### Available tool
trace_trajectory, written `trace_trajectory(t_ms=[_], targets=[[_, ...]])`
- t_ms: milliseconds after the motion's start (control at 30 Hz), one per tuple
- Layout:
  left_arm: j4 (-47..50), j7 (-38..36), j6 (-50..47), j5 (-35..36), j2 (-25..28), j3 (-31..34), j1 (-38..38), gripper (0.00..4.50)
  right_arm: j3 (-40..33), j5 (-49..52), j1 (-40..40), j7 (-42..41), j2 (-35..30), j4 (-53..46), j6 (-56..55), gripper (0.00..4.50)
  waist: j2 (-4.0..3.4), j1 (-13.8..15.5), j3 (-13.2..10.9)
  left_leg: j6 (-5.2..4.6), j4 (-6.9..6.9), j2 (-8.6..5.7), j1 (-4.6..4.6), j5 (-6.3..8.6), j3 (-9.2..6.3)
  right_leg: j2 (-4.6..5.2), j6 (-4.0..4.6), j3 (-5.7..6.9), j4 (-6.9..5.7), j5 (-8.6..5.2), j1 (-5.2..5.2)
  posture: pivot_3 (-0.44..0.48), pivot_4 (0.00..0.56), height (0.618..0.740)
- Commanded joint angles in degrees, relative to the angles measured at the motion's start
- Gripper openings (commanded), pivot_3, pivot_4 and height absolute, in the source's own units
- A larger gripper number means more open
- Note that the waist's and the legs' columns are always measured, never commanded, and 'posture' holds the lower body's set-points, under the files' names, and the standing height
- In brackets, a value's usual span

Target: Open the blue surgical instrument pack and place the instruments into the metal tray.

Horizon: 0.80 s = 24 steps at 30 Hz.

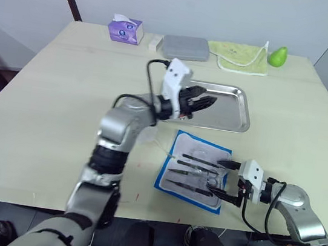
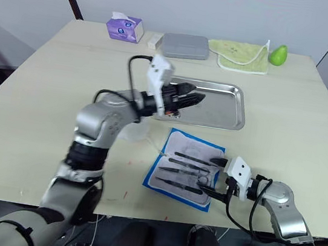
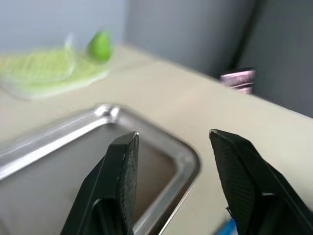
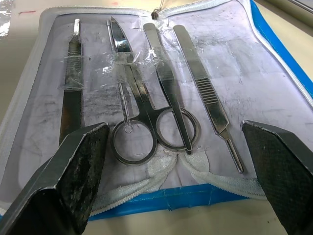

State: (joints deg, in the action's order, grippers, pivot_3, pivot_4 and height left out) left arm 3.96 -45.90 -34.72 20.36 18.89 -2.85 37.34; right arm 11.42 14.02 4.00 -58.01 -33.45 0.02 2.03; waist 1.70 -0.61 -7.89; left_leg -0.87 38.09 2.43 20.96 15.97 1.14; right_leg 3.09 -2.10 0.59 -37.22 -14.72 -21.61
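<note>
**Status: pack open, both grippers empty**

My right wrist view resolves detail the head views do not: the blue surgical instrument pack (image 4: 274,54) lies unfolded, pale lining up, blue edge and a zipper around it, with 5 instruments (image 4: 146,93) held under clear straps — a flat-tipped handle, a thin probe, scissors, forceps and a scalpel-type handle. From the head view these read as slim dark tools only. My left wrist view adds the rounded corner and raised rim of the metal tray (image 3: 188,164), well below the fingertips.

The pack rests on the table (image 1: 42,118) near its front edge, just in front of the tray and apart from it. The tray interior is shiny and bare.

My left gripper (image 1: 207,98) hangs over the tray's left portion, jaws parted moderately, holding nothing. My right gripper (image 1: 224,179) sits at the pack's right edge — jaws spread wide, spanning the row of instruments, gripping nothing.
</note>
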Motion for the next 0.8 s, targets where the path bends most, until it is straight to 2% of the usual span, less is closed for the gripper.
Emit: trace_trajectory(t_ms=[33, 300, 400, 433, 500, 600, 800], targets=[[0.64, -10.89, 4.08, 2.73, 5.41, -0.64, -1.60, 2.43, 3.54, -3.85, -3.33, 0.05, 0.32, 6.52, 1.89, 4.50, 0.08, 0.02, 0.00, -0.02, 0.01, 0.00, 0.01, 0.01, 0.00, 0.00, 0.03, 0.01, 0.03, -0.02, 0.00, 0.000, 0.150, 0.736], [-3.90, -30.02, 11.13, 7.76, 17.03, 3.14, -8.42, 2.43, 3.19, -4.56, -3.35, -0.56, 2.40, 11.67, -2.53, 4.50, 0.17, -0.34, 0.05, -0.06, -0.19, 0.16, -0.12, 0.03, 0.12, -0.15, 0.07, -0.10, 0.13, -0.04, 0.00, 0.000, 0.150, 0.736], [-6.99, -38.64, 12.25, 9.54, 23.70, 4.97, -10.43, 3.34, 3.04, -4.69, -3.72, -1.09, 2.51, 13.27, -4.51, 4.50, 0.25, -0.17, 0.07, -0.06, -0.23, 0.27, -0.13, 0.02, 0.07, -0.21, 0.17, -0.02, 0.13, -0.09, -0.02, 0.000, 0.150, 0.736], [-7.94, -40.39, 12.24, 9.78, 25.41, 5.26, -10.71, 3.91, 2.95, -4.58, -3.79, -1.24, 2.53, 13.53, -4.79, 4.50, 0.24, -0.12, 0.06, -0.06, -0.24, 0.28, -0.13, 0.03, 0.08, -0.21, 0.18, -0.01, 0.14, -0.10, -0.03, 0.000, 0.150, 0.736], [-10.28, -42.58, 12.92, 9.56, 27.98, 5.88, -10.59, 4.44, 2.85, -4.60, -3.94, -1.70, 2.34, 14.19, -5.72, 4.50, 0.37, -0.02, 0.15, -0.06, -0.25, 0.28, -0.13, 0.03, 0.09, -0.19, 0.18, -0.02, 0.15, -0.11, -0.03, 0.000, 0.150, 0.736], [-13.07, -45.20, 14.34, 8.89, 30.95, 6.25, -10.04, 4.44, 2.64, -4.58, -3.93, -2.09, 2.11, 15.01, -6.59, 4.50, 0.42, 0.15, 0.18, -0.06, -0.26, 0.33, -0.13, 0.03, 0.06, -0.14, 0.19, 0.02, 0.23, -0.11, -0.04, 0.000, 0.150, 0.736], [-14.07, -46.59, 14.71, 8.91, 33.59, 4.69, -8.02, 4.44, 2.35, -4.36, -3.54, -2.44, 1.84, 15.71, -7.37, 4.50, 0.47, 0.25, 0.20, -0.07, -0.27, 0.44, -0.10, 0.03, 0.08, -0.08, 0.19, 0.03, 0.25, -0.11, -0.05, 0.000, 0.150, 0.736]])
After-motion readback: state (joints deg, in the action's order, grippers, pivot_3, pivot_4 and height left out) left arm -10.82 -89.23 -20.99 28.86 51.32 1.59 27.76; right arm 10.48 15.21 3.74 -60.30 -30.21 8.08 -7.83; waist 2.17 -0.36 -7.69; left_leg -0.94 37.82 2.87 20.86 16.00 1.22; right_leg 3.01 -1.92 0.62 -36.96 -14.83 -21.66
